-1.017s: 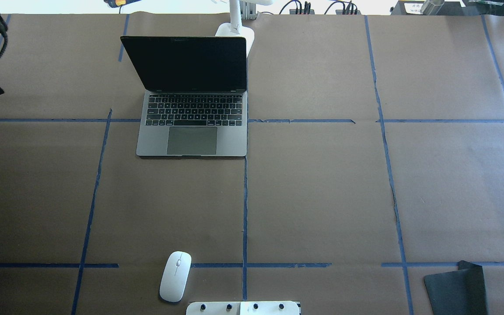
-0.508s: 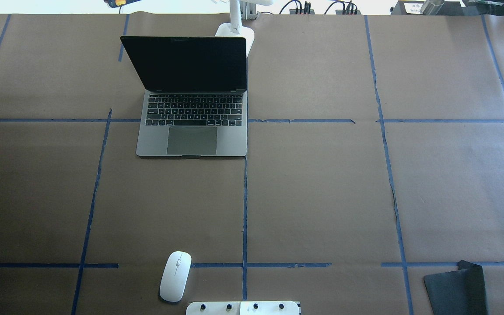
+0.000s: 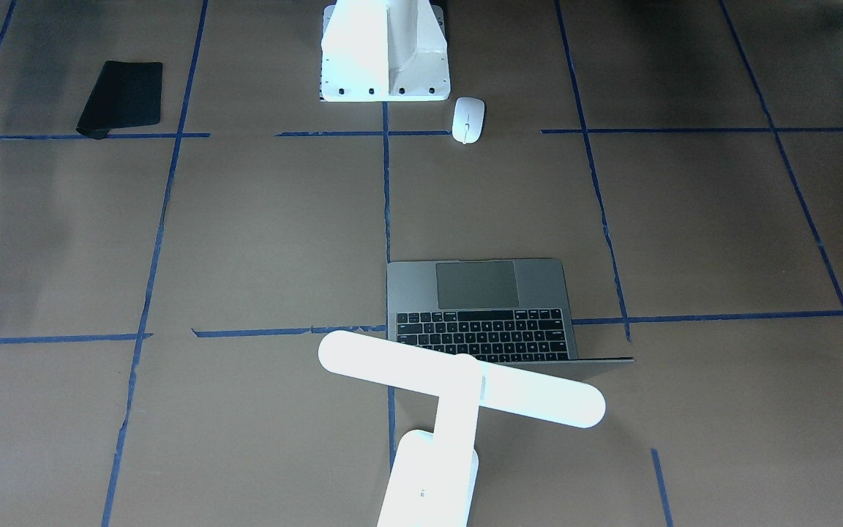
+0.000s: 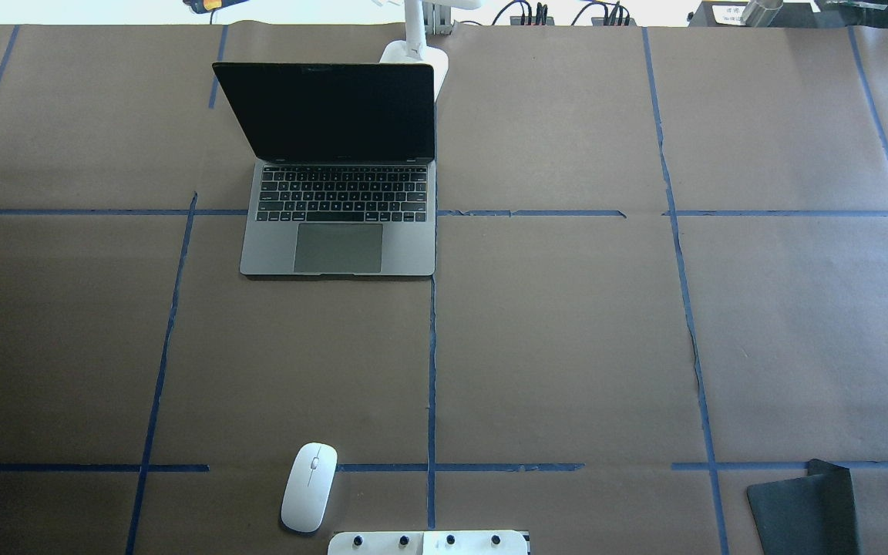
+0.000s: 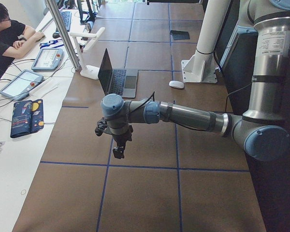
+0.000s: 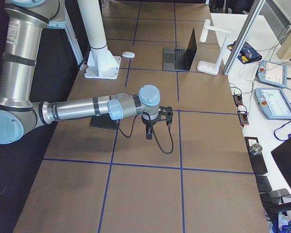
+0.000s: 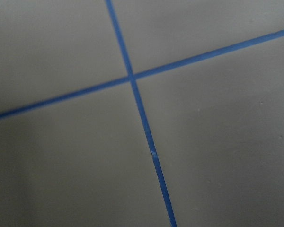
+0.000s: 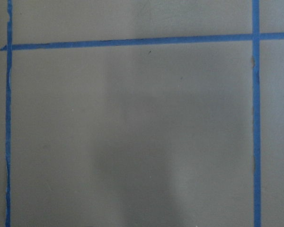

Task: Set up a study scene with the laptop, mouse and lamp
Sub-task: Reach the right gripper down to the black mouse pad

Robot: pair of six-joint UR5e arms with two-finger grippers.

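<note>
Table [image 4: 567, 347]: brown paper, blue tape grid. Laptop [image 4: 338, 247] open, lid up. Lamp [image 3: 458, 384] upright just behind lid. Left gripper [image 5: 117, 145] + right gripper [image 6: 149, 130]: each hanging over bare paper, nothing seen in either, how far open can't tell. Mouse [image 4: 309, 486] well apart from laptop, beside pedestal [image 3: 385, 51]. Prob next: right gripper to folded dark mat. Mouse later: pinch narrow sides, go low, keep level, park just beside laptop.
</note>
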